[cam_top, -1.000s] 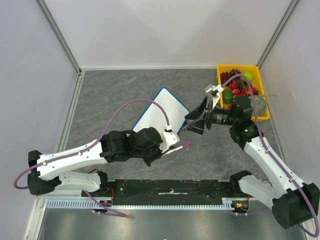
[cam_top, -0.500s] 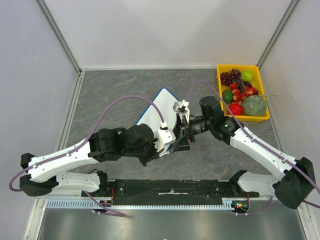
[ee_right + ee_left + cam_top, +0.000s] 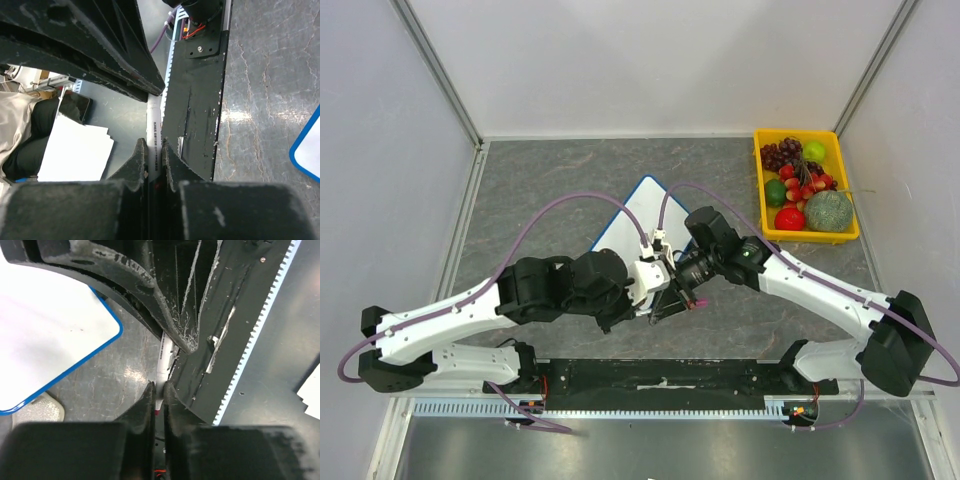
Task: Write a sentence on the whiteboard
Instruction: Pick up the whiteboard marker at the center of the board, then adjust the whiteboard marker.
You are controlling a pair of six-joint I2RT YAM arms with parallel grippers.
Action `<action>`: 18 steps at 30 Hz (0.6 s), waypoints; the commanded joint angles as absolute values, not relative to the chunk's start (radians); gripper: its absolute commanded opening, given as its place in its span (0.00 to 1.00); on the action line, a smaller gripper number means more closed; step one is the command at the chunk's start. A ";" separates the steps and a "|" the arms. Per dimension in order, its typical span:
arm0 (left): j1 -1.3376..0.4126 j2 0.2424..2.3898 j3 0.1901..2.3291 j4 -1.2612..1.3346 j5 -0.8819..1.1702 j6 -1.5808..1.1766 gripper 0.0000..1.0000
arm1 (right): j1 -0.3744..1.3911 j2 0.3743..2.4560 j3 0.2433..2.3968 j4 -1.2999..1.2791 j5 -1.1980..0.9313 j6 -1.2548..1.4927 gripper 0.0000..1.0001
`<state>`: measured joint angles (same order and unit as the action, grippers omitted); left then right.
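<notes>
**A:** Top cam: both arms meet mid-desk (image 3: 550,180), on the near side of the whiteboard (image 3: 632,212). The wrists cover the board's near right corner. I can't read the grip from up there, there's just a magenta tip (image 3: 698,300) poking out to the right.

**B:** The wrist cams settle it. Left pincer (image 3: 159,390) is clamped on a white marker (image 3: 163,360). Right pincer (image 3: 154,150) is clamped on the barrel too. Each view shows the other arm's fingers closing on the far end.

**A:** Board position from the wrists?

**B:** Left wrist: blue-rimmed rounded corner at upper left, flat on the desk, apart from the marker. The face in view reads plain white. A pale lumpy eraser pad (image 3: 37,412) sits just beside its rim, and top cam hides that under the arm. Right wrist only catches a sliver of blue rim at the right edge.

**A:** Anything else?

**B:** Yellow tray (image 3: 795,133) of fruit in the far right corner, top cam only. Print on the barrel is too blurred to read. The marker's writing end is hidden between the fingers in both wrist views.
</notes>
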<state>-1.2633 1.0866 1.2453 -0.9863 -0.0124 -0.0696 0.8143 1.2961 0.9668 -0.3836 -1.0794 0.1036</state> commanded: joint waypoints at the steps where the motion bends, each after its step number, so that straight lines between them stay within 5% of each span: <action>1: -1.262 1.074 1.299 -0.977 -0.130 -0.087 0.28 | 0.816 1.298 1.026 -0.384 -1.063 0.086 0.00; 4: -1.261 1.055 1.319 -0.979 -0.237 -0.127 0.64 | 0.816 1.296 1.031 -0.350 -0.991 0.124 0.00; 15: -1.261 0.902 1.332 -0.806 -0.485 -0.327 1.00 | 0.721 1.203 0.910 0.117 -0.451 0.726 0.00; 18: -1.261 0.851 1.241 -0.632 -0.417 -0.363 1.00 | 0.634 1.091 0.760 0.311 -0.321 0.946 0.00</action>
<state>-1.2625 0.9134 1.3155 -0.8772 -0.4232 -0.2539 0.7208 1.2270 0.8940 -0.0048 -0.5648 0.5930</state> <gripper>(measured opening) 0.994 0.122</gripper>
